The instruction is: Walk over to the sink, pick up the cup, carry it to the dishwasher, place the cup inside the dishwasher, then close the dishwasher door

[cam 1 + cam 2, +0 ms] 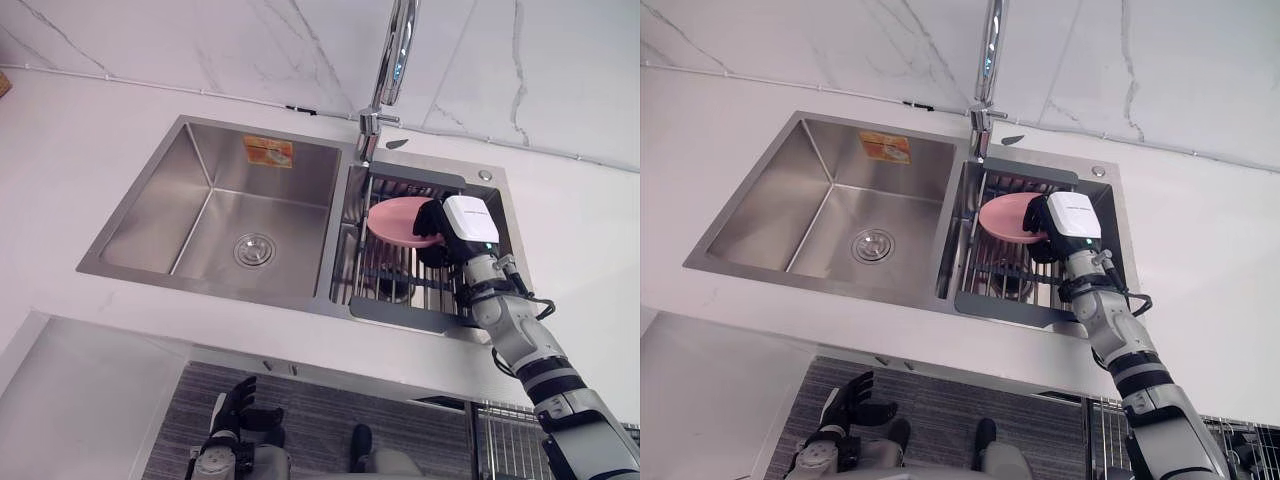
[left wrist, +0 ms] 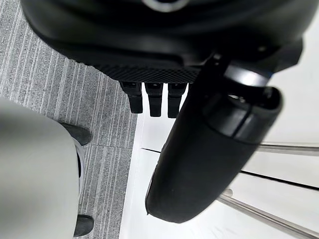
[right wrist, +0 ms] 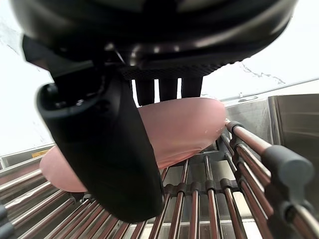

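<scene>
A pink cup (image 1: 395,222) lies on its side on the wire rack (image 1: 400,275) in the right basin of the steel sink (image 1: 200,125). My right hand (image 1: 465,225) reaches down onto it from the right. In the right wrist view the thumb (image 3: 104,149) crosses the front of the cup (image 3: 184,124) and the fingers (image 3: 167,89) go over its far side, so the hand is shut on the cup. The cup rests on the rack bars. My left hand (image 1: 235,405) hangs low in front of the counter, fingers spread and holding nothing (image 2: 154,102).
A tall chrome faucet (image 1: 395,50) stands behind the divider between the basins. The left basin (image 1: 180,230) holds just its drain and an orange label. White counter surrounds the sink. A wire basket (image 1: 510,440) shows below the counter edge at lower right.
</scene>
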Robot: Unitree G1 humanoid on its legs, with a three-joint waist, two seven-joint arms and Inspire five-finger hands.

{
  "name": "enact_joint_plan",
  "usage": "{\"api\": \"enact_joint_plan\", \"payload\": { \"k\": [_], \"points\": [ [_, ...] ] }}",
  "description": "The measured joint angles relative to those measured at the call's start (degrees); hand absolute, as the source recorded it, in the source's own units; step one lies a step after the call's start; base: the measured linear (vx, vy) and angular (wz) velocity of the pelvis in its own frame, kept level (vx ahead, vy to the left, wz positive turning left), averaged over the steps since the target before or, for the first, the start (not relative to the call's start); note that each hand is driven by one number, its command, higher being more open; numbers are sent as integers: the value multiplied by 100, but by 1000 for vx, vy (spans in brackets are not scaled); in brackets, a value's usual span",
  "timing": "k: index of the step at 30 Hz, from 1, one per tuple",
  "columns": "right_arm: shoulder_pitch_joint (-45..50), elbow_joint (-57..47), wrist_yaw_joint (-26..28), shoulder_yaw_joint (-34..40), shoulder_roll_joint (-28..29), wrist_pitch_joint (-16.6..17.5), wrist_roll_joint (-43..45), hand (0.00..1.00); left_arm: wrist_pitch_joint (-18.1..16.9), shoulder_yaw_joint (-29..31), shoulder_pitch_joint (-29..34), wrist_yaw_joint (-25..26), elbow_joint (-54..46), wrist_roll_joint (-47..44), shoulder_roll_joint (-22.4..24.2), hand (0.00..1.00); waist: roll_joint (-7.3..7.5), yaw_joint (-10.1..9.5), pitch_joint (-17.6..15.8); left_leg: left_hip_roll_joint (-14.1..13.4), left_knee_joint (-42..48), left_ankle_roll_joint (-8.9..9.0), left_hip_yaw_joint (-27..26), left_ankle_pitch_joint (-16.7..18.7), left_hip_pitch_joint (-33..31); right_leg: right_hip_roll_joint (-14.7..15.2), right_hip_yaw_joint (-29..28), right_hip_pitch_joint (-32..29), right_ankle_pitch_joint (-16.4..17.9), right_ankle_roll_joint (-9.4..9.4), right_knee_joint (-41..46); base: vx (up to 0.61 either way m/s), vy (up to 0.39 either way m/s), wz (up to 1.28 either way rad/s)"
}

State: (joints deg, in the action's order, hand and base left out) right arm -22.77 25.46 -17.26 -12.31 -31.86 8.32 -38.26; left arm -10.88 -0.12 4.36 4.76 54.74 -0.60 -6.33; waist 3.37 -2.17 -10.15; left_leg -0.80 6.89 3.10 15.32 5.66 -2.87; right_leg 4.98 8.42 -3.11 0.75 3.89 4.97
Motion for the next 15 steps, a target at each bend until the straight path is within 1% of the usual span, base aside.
{"api": "enact_joint_plan", "payload": {
  "k": [6, 8, 12, 15],
  "points": [
    [-58, -58, 65, -214, -254, 62, -16, 30, -3, -1, 0, -14, -6, 0, -6, 90, 17, 1, -9, -5, -23, -2, -9, -1, 16, -1, -11, 0, -2, 2, -7, 0, 0, 0],
    [-71, -176, 115, -301, -362, 64, -38, 30, -12, 0, 0, -24, -19, 0, -16, 90, 44, 2, -25, -12, -39, -4, -24, -2, 34, -6, -30, 0, -3, 3, -10, 0, 0, -4],
    [-73, -425, 179, -505, -565, 97, -367, 30, -24, 2, 0, -42, -62, -1, -36, 90, 117, 7, -65, -15, -54, -9, -37, -6, 49, -7, -45, 0, -5, 4, -17, 0, 0, -1],
    [-73, -591, 244, -641, -735, 130, -485, 30, -30, 4, 0, -43, -67, 0, -33, 90, 128, 7, -71, -12, -58, -13, -46, -8, 59, -4, -58, 1, -7, 6, -19, 0, 0, 0]
  ]
}}
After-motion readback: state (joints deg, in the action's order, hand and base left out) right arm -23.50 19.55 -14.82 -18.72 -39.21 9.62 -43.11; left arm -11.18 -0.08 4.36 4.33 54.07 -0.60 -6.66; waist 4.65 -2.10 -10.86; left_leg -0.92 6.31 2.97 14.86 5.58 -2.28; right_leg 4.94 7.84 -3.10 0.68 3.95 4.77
